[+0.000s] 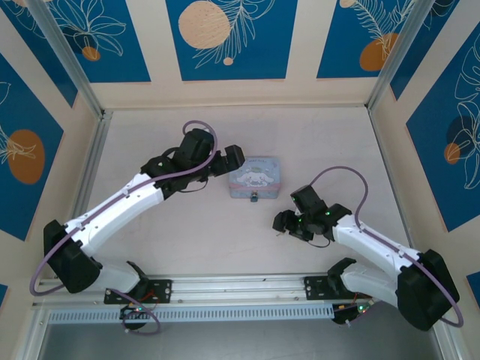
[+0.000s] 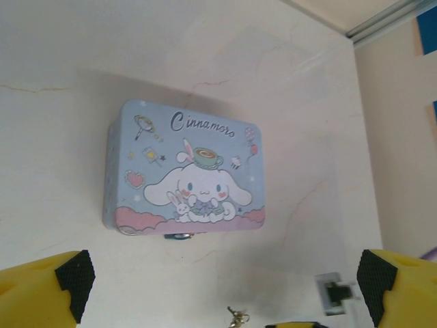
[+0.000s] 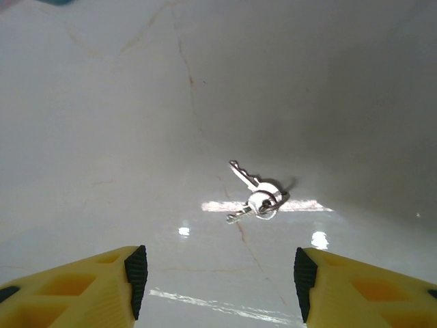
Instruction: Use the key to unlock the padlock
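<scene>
Here the key (image 3: pixel 254 195) lies on the worktop (image 3: pixel 102 102) just ahead of the right tool (image 3: pixel 218 273), blade slanting away-left; the tool gapes wide, empty.

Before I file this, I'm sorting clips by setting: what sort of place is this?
Probably a robot test cell: table walled by blue printed panels, aluminium frame posts, left arm and right arm bolted on.
</scene>
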Robot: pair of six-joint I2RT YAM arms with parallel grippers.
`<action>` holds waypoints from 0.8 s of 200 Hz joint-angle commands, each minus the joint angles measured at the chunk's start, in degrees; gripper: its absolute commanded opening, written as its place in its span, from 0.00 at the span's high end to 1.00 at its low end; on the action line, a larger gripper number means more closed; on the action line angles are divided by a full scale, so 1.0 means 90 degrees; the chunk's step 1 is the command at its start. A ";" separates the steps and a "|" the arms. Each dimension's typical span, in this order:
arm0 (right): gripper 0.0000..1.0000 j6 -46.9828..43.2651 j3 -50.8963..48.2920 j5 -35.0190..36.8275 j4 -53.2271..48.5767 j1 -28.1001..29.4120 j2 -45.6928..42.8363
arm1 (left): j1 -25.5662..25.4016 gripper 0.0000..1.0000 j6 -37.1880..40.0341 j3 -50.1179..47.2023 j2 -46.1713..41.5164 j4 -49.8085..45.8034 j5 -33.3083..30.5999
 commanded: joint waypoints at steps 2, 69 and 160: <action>0.39 0.0231 0.0314 0.0471 -0.0261 0.0220 0.0312 | 0.0049 0.00 -0.0248 0.0106 0.0066 -0.0290 0.0248; 0.44 0.0537 0.0674 0.0943 -0.0462 0.0394 0.1059 | 0.0230 0.00 -0.0392 -0.0146 0.0057 0.0102 0.0719; 0.52 0.0443 0.1384 0.1025 -0.0839 0.0659 0.2251 | 0.0378 0.00 -0.0275 -0.0209 0.0486 0.0260 0.1108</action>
